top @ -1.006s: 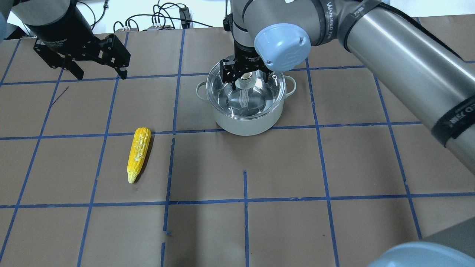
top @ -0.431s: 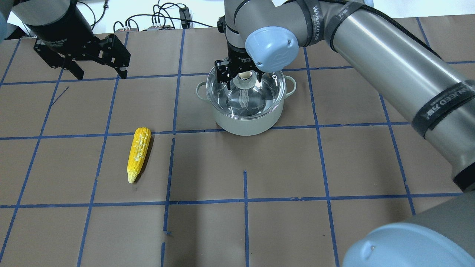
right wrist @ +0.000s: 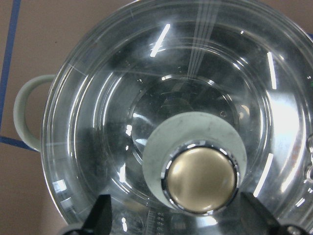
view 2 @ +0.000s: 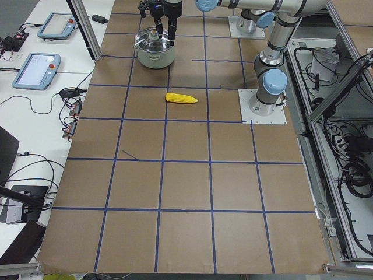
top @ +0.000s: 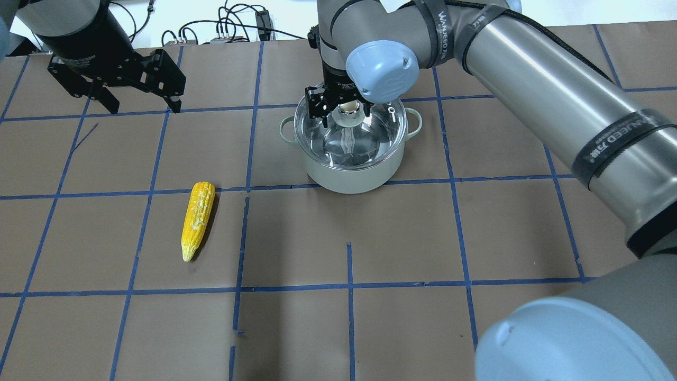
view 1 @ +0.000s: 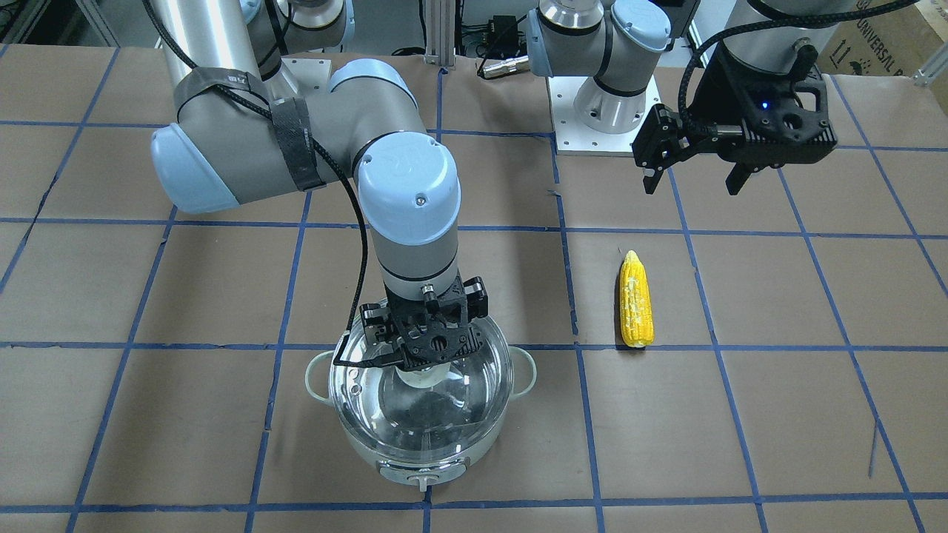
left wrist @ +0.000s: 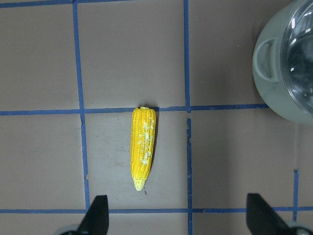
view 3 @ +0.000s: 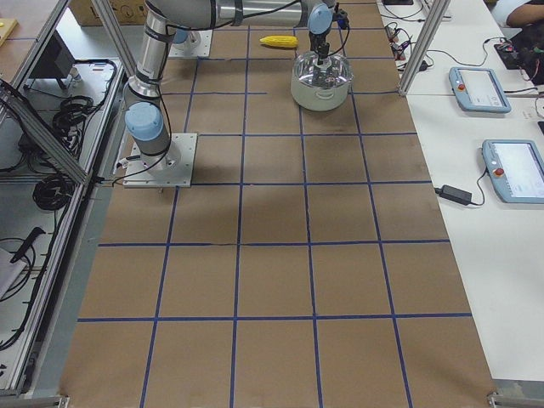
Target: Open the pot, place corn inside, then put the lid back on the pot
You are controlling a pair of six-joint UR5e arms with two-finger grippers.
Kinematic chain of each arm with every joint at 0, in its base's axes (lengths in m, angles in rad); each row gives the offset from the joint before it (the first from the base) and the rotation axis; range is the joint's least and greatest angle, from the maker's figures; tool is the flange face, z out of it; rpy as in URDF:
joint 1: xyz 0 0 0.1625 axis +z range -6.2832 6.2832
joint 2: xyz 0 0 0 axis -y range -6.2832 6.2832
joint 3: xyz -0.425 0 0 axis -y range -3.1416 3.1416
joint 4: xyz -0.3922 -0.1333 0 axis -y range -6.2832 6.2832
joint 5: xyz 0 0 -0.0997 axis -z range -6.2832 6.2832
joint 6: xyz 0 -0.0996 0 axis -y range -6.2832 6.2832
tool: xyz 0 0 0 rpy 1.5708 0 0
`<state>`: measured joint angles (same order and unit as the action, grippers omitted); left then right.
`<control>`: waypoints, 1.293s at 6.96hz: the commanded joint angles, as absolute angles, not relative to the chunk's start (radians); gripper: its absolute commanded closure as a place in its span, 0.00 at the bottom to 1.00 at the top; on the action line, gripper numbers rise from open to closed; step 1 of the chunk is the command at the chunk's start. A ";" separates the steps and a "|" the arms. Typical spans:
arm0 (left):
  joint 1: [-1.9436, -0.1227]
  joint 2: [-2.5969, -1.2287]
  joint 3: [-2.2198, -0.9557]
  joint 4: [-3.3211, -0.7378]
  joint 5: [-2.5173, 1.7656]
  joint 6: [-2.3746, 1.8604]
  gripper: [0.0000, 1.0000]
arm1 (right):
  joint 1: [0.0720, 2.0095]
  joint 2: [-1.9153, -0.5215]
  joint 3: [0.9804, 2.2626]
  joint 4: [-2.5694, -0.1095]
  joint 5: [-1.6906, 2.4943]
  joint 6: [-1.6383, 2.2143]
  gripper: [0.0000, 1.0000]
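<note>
The pot (top: 349, 177) stands at the back middle of the table with the glass lid (top: 370, 140) on it. My right gripper (top: 346, 117) is open right above the lid's beige-topped knob (right wrist: 200, 178); its fingers (right wrist: 101, 215) stand wide on either side of the knob and do not touch it. It also shows in the front view (view 1: 424, 370). The corn (top: 197, 219) lies on the table left of the pot, tip toward the front. My left gripper (top: 144, 106) is open and empty, held high over the back left, with the corn (left wrist: 143, 147) below it.
Brown paper with blue tape lines covers the table (top: 402, 238). Cables and plugs (top: 232, 29) lie beyond the back edge. The right arm's elbow (top: 571, 344) looms over the front right. One pot side handle (left wrist: 266, 58) shows in the left wrist view.
My right gripper has come down and slightly left over the lid, so its open fingers now straddle the knob. The left gripper, the corn and the pot have not moved.
</note>
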<state>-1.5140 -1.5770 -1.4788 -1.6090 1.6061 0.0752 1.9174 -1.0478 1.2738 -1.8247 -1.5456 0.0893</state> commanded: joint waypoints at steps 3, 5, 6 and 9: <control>-1.514 -1.577 -1.479 -1.608 1.605 0.075 0.00 | 1.917 -1.045 1.272 -1.836 -1.546 0.081 0.24; -1.514 -1.577 -1.479 -1.608 1.605 0.075 0.00 | 1.916 -1.045 1.272 -1.836 -1.551 0.080 0.44; -1.514 -1.577 -1.479 -1.608 1.605 0.075 0.00 | 1.916 -1.042 1.273 -1.836 -1.551 0.080 0.53; -1.514 -1.577 -1.479 -1.608 1.601 0.075 0.00 | 1.908 -1.035 1.269 -1.836 -1.545 0.072 0.27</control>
<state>-1.5141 -1.5769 -1.4782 -1.6076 1.6028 0.0752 1.9145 -1.0382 1.2734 -1.8359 -1.5496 0.0733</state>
